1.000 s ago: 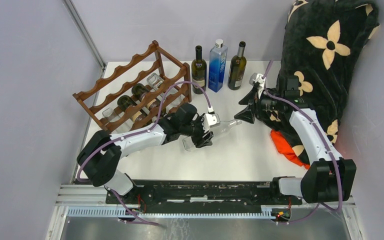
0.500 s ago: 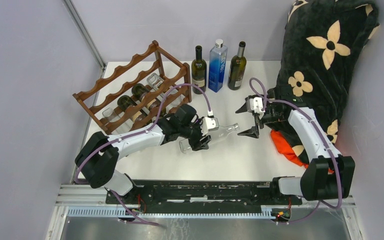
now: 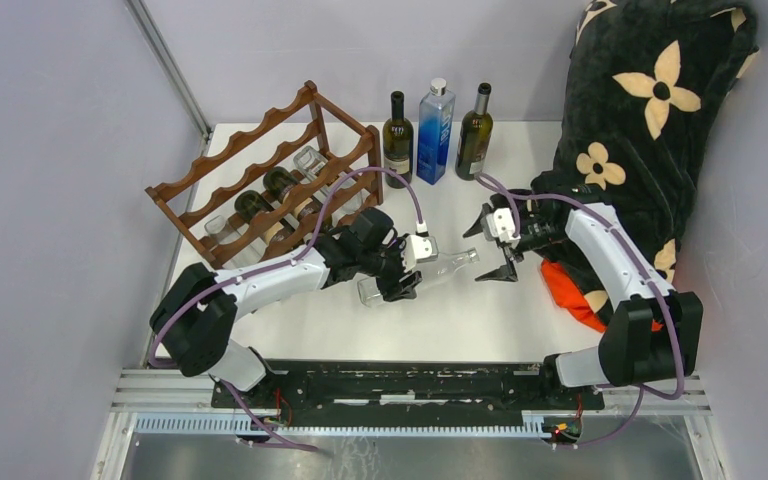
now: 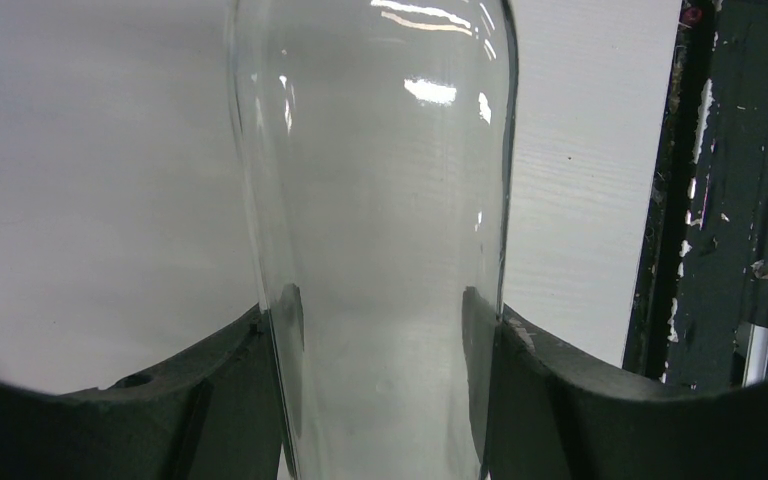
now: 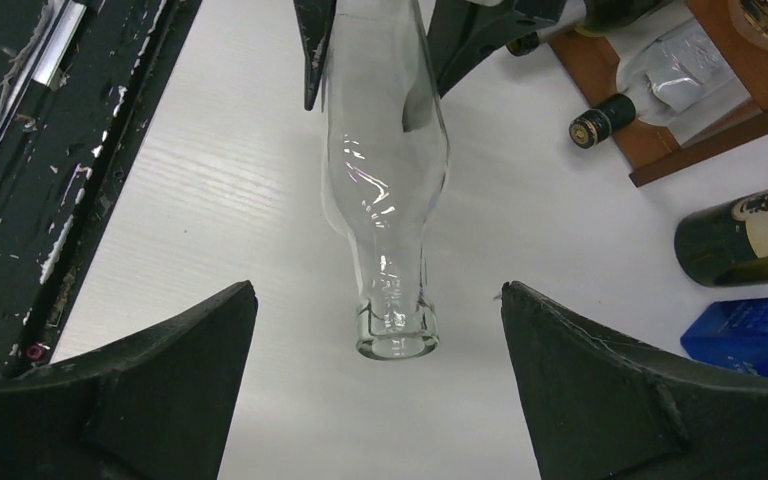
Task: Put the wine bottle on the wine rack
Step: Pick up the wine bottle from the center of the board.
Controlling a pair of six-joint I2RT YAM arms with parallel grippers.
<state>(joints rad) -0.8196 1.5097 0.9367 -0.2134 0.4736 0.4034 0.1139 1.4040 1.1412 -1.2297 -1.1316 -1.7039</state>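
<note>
A clear glass wine bottle point(image 3: 430, 273) lies tilted over the table's middle, its neck pointing right. My left gripper point(image 3: 400, 275) is shut on its body; in the left wrist view the bottle point(image 4: 380, 220) fills the space between both fingers. My right gripper point(image 3: 492, 250) is open just right of the bottle's mouth, not touching it. In the right wrist view the mouth point(image 5: 396, 335) sits between my spread fingertips point(image 5: 200, 340). The dark reddish-brown wine rack point(image 3: 265, 180) stands at the back left and holds several bottles.
Two dark green bottles point(image 3: 397, 140) point(image 3: 475, 132) and a blue bottle point(image 3: 435, 130) stand upright at the back. A black flowered blanket point(image 3: 650, 110) and an orange cloth point(image 3: 570, 290) lie at the right. The black rail point(image 3: 400, 380) runs along the near edge.
My right gripper has swung down and forward from near the back bottles to the clear bottle's mouth. My left gripper shifted the bottle slightly left and has held still since.
</note>
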